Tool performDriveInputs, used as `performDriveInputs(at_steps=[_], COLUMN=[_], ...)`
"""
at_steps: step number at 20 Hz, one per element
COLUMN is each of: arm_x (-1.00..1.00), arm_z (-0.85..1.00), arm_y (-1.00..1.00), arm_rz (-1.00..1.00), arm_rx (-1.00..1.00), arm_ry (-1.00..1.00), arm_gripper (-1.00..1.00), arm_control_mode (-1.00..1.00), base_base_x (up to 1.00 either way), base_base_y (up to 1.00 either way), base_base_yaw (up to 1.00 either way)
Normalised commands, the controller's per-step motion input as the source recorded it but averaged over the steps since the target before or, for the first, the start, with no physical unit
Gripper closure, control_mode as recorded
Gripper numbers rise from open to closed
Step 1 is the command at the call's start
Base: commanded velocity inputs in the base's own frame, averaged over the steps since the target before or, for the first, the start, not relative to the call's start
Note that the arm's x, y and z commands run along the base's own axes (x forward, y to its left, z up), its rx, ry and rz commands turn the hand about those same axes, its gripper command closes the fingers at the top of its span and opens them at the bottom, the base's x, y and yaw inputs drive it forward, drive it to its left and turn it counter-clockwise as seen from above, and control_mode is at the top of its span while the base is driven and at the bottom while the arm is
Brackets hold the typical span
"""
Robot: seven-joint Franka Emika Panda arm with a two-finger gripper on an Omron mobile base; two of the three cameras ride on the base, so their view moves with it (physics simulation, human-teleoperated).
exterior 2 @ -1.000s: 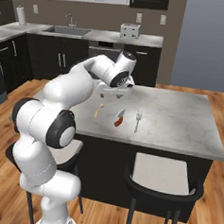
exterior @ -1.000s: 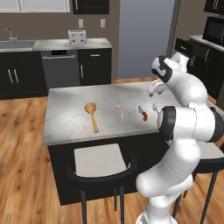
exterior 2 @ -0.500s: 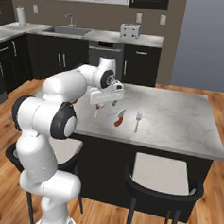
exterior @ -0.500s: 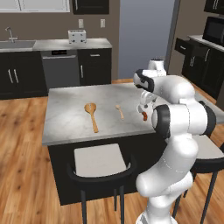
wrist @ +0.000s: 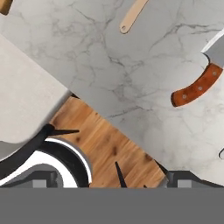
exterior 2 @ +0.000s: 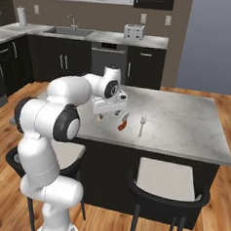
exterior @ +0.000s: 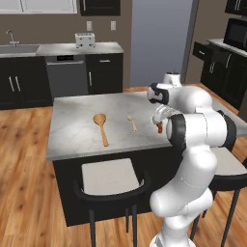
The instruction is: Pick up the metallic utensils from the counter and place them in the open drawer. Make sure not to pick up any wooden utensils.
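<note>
The grey-white marble counter (exterior: 77,120) carries the utensils. A knife with an orange-red handle (exterior 2: 123,122) and silver blade lies near the front edge, seen again as knife (wrist: 196,88) and knife (exterior: 159,127). A thin silvery fork (exterior 2: 141,124) lies just right of it. My gripper (exterior 2: 109,113) hovers low over the counter's front edge, just left of the knife, open and empty; in the hand view the gripper (wrist: 113,177) is beside the knife, not over it. Large wooden spoon (exterior: 100,126) and small wooden spoon (exterior: 131,122) lie further left. A black drawer-like box (exterior: 206,50) juts from the far right cabinets.
Two stools stand at the island's front: stool (exterior: 107,176) and stool (exterior 2: 167,179). In the hand view a pale stool seat (wrist: 22,96) and wooden floor (wrist: 100,144) lie below the counter edge. A toaster (exterior: 85,39) and sink sit on the back counter.
The arm has swung down and toward the counter's front edge, bringing the gripper from high over the back right to low beside the knife. The jaws stayed open. Utensils have not moved.
</note>
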Motion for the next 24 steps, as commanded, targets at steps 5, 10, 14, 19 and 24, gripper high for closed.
performDriveInputs(at_steps=[5,10,14,19,24], arm_x=[0.04,0.18,0.24,0.35,0.4], arm_z=[-0.41,-0.34,-0.01,0.0,-0.01], arm_y=[-0.15,-0.02,0.0,0.0,0.0], arm_rz=[0.0,0.0,-0.04,-0.17,-0.21], arm_rx=[0.01,0.0,0.0,0.0,0.0], arm_ry=[0.0,0.05,0.05,0.01,0.04], arm_gripper=[-1.0,-1.0,-1.0,-1.0,-1.0], arm_control_mode=[-1.0,-1.0,-1.0,-1.0,-1.0], base_base_x=[0.0,0.0,0.0,0.0,0.0], base_base_y=[0.0,0.0,0.0,0.0,0.0], base_base_yaw=[0.0,0.0,0.0,0.0,0.0])
